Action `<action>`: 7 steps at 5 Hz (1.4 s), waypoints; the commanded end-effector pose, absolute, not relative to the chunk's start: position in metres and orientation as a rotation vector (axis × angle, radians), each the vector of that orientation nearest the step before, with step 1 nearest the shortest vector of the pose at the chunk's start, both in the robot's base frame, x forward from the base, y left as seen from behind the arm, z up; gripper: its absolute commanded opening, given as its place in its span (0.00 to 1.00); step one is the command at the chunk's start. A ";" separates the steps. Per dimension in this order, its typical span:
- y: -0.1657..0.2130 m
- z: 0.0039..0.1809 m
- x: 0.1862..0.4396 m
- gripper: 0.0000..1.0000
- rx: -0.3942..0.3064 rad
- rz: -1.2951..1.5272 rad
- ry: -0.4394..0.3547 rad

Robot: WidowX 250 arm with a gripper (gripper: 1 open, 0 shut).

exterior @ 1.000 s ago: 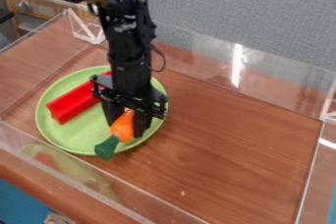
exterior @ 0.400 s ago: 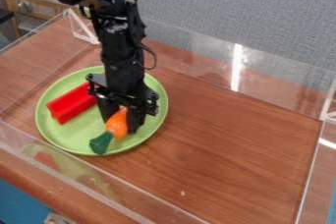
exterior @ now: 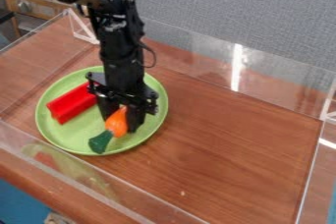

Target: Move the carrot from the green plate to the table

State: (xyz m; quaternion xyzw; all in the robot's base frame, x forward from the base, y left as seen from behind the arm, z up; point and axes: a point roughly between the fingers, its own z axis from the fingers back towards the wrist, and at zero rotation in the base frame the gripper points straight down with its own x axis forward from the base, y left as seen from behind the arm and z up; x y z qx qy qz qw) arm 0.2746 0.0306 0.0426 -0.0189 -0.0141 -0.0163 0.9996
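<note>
No shift: pincer on carrot

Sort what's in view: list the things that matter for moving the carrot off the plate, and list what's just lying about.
Part of the job:
- carrot, pinched by the gripper over the plate
- green plate
- table, where the carrot is to go

Just lying about:
- red block on the plate
- clear acrylic walls

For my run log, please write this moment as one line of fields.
gripper: shut on carrot | carrot: over green plate, stem end low | red block: on plate | table: carrot not placed yet
</note>
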 end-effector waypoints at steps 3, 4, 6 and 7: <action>-0.049 0.112 0.305 0.00 -0.087 -0.170 -0.180; -0.099 0.102 0.316 0.00 -0.113 -0.249 -0.158; -0.061 0.072 0.307 0.00 -0.121 -0.335 -0.095; -0.046 0.068 0.311 0.00 -0.134 -0.325 -0.084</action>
